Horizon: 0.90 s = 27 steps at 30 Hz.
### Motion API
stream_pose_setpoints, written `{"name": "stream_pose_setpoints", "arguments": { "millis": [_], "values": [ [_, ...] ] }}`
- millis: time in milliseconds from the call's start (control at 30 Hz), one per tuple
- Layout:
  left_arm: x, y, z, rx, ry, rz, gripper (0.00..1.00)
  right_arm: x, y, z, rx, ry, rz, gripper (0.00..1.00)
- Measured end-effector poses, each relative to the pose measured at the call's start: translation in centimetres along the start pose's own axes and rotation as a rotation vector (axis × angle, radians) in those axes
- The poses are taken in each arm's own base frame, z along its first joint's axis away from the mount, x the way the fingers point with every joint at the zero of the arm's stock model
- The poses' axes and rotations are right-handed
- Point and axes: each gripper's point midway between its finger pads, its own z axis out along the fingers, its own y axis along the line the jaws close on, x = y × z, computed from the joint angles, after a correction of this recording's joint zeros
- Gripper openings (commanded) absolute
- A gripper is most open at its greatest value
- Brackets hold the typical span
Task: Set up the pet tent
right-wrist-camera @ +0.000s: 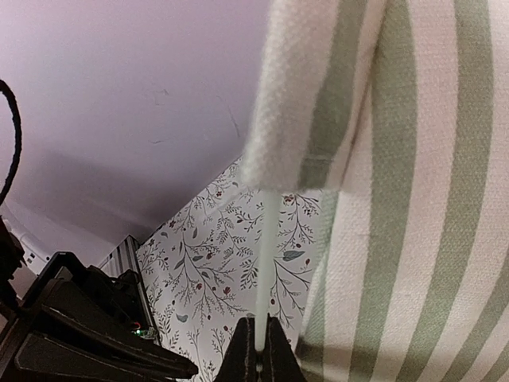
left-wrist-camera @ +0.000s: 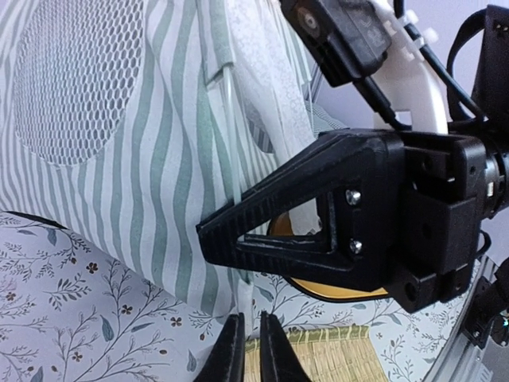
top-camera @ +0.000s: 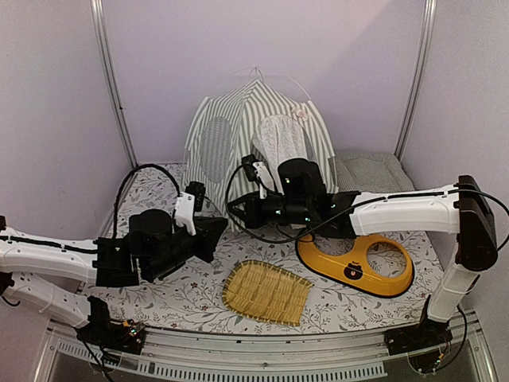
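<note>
The pet tent [top-camera: 238, 127] stands at the back of the table, striped grey-green and white, with a round mesh window and a lace door curtain [top-camera: 282, 139]. My right gripper [right-wrist-camera: 259, 350] is shut on a thin white pole [right-wrist-camera: 266, 263] that comes out of the striped fabric [right-wrist-camera: 413, 199] at the tent's front left corner. My left gripper [left-wrist-camera: 251, 346] is just below and in front of it. Its fingers are nearly together, with the white lower end of the pole [left-wrist-camera: 243, 298] pinched between them. In the left wrist view the right gripper [left-wrist-camera: 205, 232] crosses right above.
A yellow plastic piece with two holes [top-camera: 358, 267] lies right of centre. A woven bamboo mat [top-camera: 266, 290] lies near the front. A checked cushion [top-camera: 370, 171] sits at the back right. Purple walls close in on the flowered tablecloth [top-camera: 159, 187].
</note>
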Motion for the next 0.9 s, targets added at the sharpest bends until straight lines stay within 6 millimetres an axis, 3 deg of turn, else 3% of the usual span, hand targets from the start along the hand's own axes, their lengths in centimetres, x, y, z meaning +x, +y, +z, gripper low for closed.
{"name": "stream_pose_setpoints", "arguments": {
  "millis": [100, 367, 900],
  "values": [
    [0.0, 0.4, 0.0, -0.016, 0.002, -0.013, 0.08, 0.0, 0.0, 0.0, 0.000, 0.001, 0.000, 0.01],
    [-0.4, 1.8, -0.1, -0.059, -0.005, -0.057, 0.11, 0.2, 0.0, 0.0, 0.003, 0.007, 0.000, 0.23],
    [-0.6, 2.8, 0.2, -0.085, -0.007, -0.091, 0.14, 0.3, -0.1, -0.5, 0.021, 0.022, 0.002, 0.36]
  ]
}}
